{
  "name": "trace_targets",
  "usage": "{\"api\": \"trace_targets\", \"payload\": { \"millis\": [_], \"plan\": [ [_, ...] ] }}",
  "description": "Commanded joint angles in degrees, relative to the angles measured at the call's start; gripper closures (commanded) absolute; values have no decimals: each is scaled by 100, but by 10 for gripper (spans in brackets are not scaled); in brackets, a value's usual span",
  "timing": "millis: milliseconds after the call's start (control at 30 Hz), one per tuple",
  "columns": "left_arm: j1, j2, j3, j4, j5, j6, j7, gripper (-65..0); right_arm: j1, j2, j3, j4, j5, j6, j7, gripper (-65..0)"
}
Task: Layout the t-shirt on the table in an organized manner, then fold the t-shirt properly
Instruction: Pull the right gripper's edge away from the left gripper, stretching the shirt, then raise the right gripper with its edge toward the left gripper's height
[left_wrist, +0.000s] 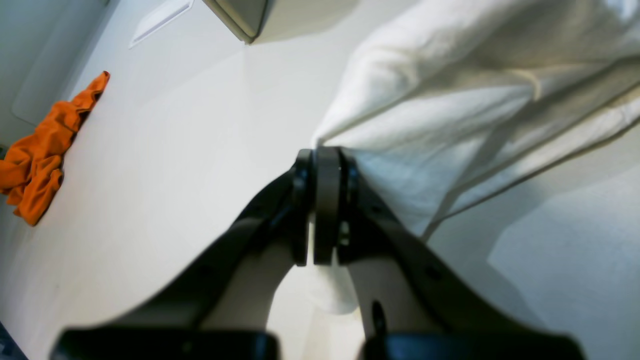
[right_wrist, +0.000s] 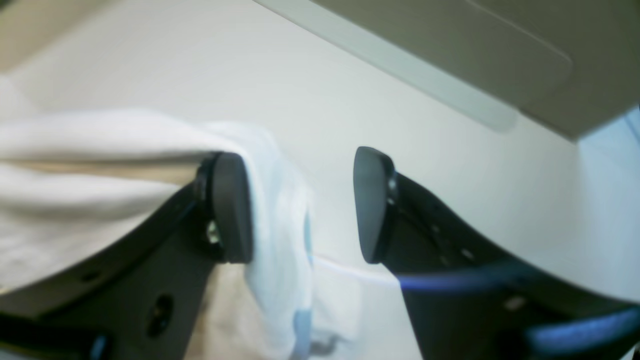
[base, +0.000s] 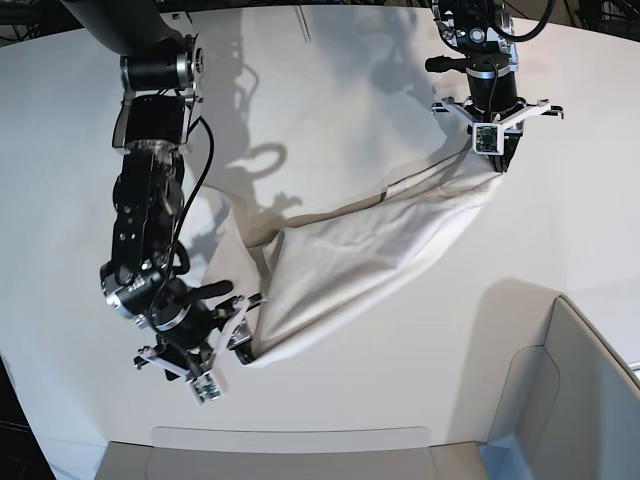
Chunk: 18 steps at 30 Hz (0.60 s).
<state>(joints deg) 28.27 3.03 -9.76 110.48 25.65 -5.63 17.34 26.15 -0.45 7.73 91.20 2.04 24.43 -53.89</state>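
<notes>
The white t-shirt (base: 380, 250) stretches in a loose band across the table (base: 90, 150), from the far right down to the near left. My left gripper (base: 497, 165) is shut on its far end, and the left wrist view shows the gripper (left_wrist: 327, 155) with its pads pressed on a pinch of white t-shirt (left_wrist: 475, 100) above the table (left_wrist: 175, 150). My right gripper (base: 238, 325) is at the near-left corner of the cloth. In the right wrist view that gripper (right_wrist: 300, 205) stands open. The t-shirt (right_wrist: 75, 150) drapes over the left finger (right_wrist: 230, 207) and hangs into the gap.
A crumpled orange cloth (left_wrist: 40, 155) lies at the table's edge in the left wrist view. A grey-white bin (base: 560, 400) stands at the near right corner, and its corner (left_wrist: 245, 20) also shows from the left wrist. A flat tray (base: 290, 440) lies along the front edge.
</notes>
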Motion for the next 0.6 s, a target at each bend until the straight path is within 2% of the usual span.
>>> {"api": "trace_targets", "payload": {
  "millis": [0,133,200,267,467,500,567],
  "plan": [
    [8,1,4,86,33,75,-139,0,528,84,111,-324,46,-38,154,-305],
    [-1,1,4,104,50,75,-139,0,1776,427,401,-2689,29,-47,-13,-306],
    [8,1,13,104,50,75,-139,0,2075,524,542,-3076,46,-47,-330,-306],
    [8,1,13,95,33,75,-139,0,2110,550,612,-3032,46,-38,-558,-306],
    [-1,1,4,86,33,75,-139,0,1679,506,612,-2329,46,23,-620,-305],
    [-10,1,4,86,33,75,-139,0,1530,454,603,-2109,46,138,-602,-305],
    [-10,1,4,86,33,75,-139,0,1222,410,471,-1573,29,586,-585,-305]
  ]
}}
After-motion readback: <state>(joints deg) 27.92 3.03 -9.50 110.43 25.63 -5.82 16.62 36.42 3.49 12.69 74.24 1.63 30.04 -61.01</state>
